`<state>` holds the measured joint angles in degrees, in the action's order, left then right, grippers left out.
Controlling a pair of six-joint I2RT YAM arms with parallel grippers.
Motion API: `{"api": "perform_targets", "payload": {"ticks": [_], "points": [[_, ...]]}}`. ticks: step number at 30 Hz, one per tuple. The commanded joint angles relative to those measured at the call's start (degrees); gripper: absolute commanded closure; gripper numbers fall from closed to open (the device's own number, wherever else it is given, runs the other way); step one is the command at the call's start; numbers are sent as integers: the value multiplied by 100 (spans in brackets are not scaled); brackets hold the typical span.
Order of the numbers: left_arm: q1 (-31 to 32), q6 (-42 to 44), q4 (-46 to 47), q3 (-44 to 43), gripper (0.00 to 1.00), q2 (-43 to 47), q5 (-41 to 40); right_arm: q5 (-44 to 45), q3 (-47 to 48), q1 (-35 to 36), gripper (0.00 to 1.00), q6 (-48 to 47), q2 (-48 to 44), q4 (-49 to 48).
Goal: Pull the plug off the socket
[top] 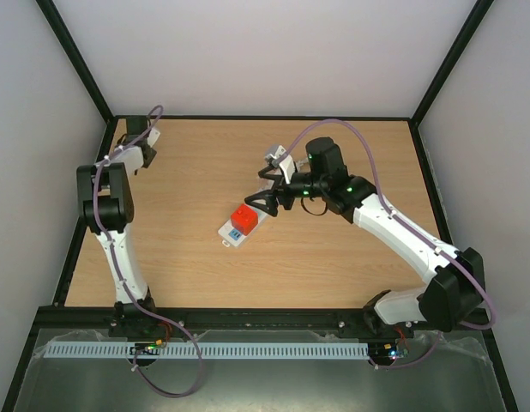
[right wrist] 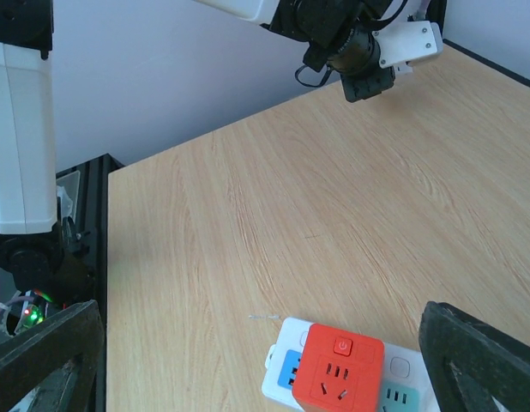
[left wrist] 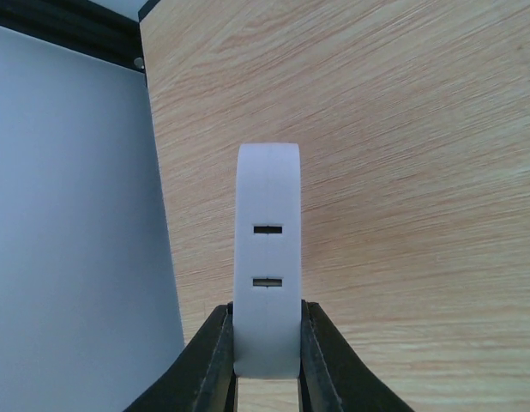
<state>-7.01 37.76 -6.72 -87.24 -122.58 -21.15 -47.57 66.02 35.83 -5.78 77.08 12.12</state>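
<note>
The socket [top: 230, 231] is a long white power strip lying at an angle in the middle of the table, with blue and green squares on its face [right wrist: 289, 371]. A red cube plug [top: 243, 217] sits in it near its left end, its face up [right wrist: 340, 369]. My right gripper [top: 265, 203] hangs just above and to the right of the plug. It is open wide [right wrist: 258, 343], and its black fingers [right wrist: 475, 356] stand apart on either side of the plug without touching it. My left gripper [top: 143, 140] is far off at the table's back left corner, its black fingers closed on a white object with two slots.
Bare wooden table [top: 334, 266] lies all around the socket. Black frame rails [top: 92, 86] and white walls bound the table. The left arm's wrist [right wrist: 368, 60] shows at the far edge in the right wrist view. Purple cables [top: 368, 137] loop over both arms.
</note>
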Motion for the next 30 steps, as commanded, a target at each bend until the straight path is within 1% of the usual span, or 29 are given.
{"api": "perform_targets", "payload": {"ticks": [1,4,8,12,17,20,24,28,30], "points": [[15,182,410,-196,95,-306,-400,32,-46,-29,2,-2,77,-157],[32,197,491,-195,93,-481,-469,45,-37,-28,2,-17,95,-148],[97,162,370,-224,80,-597,-405,56,-57,-26,2,-37,81,-123],[184,104,228,-218,61,-567,-334,60,-53,-26,2,-48,71,-111],[232,-68,-172,-221,38,-300,-25,56,-78,-25,2,-30,54,-133],[268,-171,-423,-185,23,1,184,57,-88,-33,2,3,45,-171],[294,-418,-842,12,11,626,849,81,-122,-70,2,59,42,-230],[341,-674,-1272,464,4,1478,1794,168,-178,-118,2,60,-9,-241],[427,-778,-1304,785,3,1913,2073,250,-242,-134,2,78,-46,-256]]}}
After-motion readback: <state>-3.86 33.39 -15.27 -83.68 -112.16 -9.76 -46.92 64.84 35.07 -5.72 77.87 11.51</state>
